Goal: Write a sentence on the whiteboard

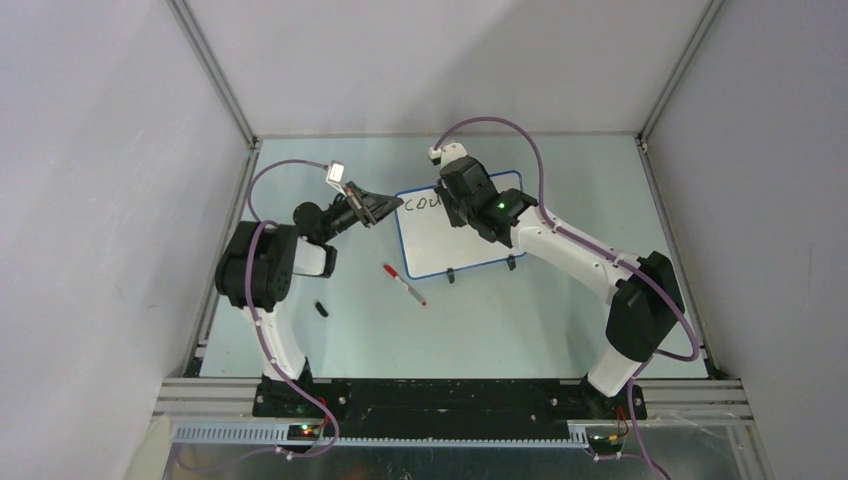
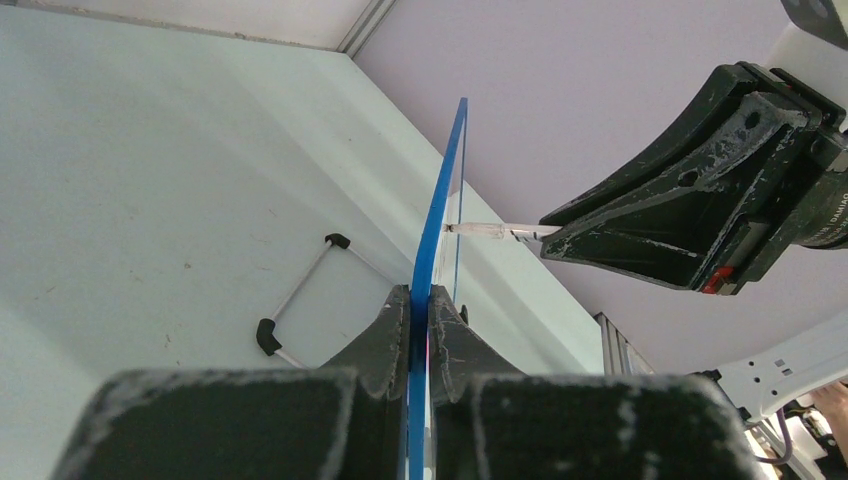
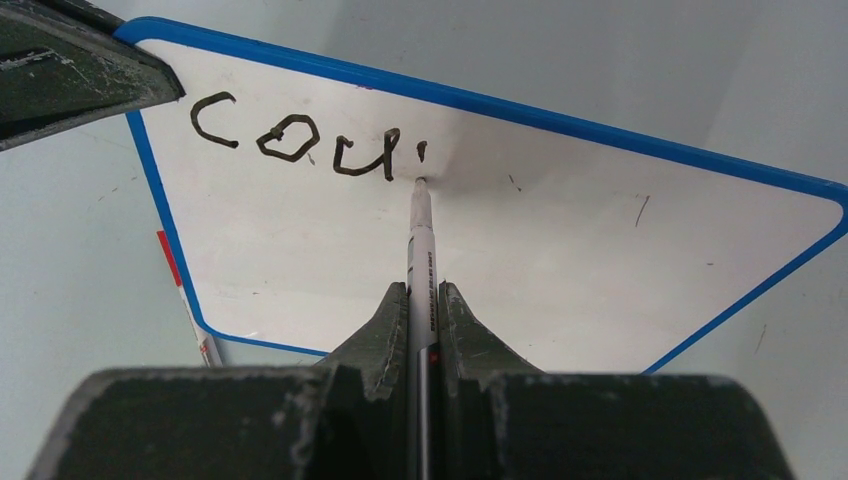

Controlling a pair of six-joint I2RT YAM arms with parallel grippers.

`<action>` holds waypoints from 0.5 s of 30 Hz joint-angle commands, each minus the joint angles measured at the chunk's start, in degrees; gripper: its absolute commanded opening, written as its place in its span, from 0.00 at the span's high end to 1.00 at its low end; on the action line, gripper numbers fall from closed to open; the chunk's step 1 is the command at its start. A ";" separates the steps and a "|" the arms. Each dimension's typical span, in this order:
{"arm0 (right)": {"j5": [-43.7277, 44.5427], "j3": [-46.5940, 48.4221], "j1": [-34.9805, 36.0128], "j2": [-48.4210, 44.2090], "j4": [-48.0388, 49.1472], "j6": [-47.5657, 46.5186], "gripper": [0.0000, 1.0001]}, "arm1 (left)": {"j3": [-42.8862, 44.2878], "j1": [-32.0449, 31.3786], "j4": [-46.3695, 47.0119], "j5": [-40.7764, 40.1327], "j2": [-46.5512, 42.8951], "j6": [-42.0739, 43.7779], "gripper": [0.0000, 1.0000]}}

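Note:
The whiteboard (image 1: 445,243), white with a thin blue rim, stands tilted on two black feet at the table's middle. My left gripper (image 1: 378,208) is shut on the whiteboard's left edge (image 2: 432,250), seen edge-on in the left wrist view. My right gripper (image 1: 455,205) is shut on a white marker (image 3: 420,260), whose tip touches the board. The sentence (image 3: 300,145) reads "cou" plus a short stroke in black, near the board's top left corner. The marker tip also shows in the left wrist view (image 2: 480,230).
A red and white marker (image 1: 403,283) lies on the table in front of the board's left corner. A small black cap (image 1: 321,308) lies near the left arm's base. Grey walls enclose the table on three sides.

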 commanded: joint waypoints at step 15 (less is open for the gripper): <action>0.81 5.53 -0.41 2.39 0.27 -1.20 1.00 | -0.41 -0.07 3.03 0.68 -3.08 1.88 1.00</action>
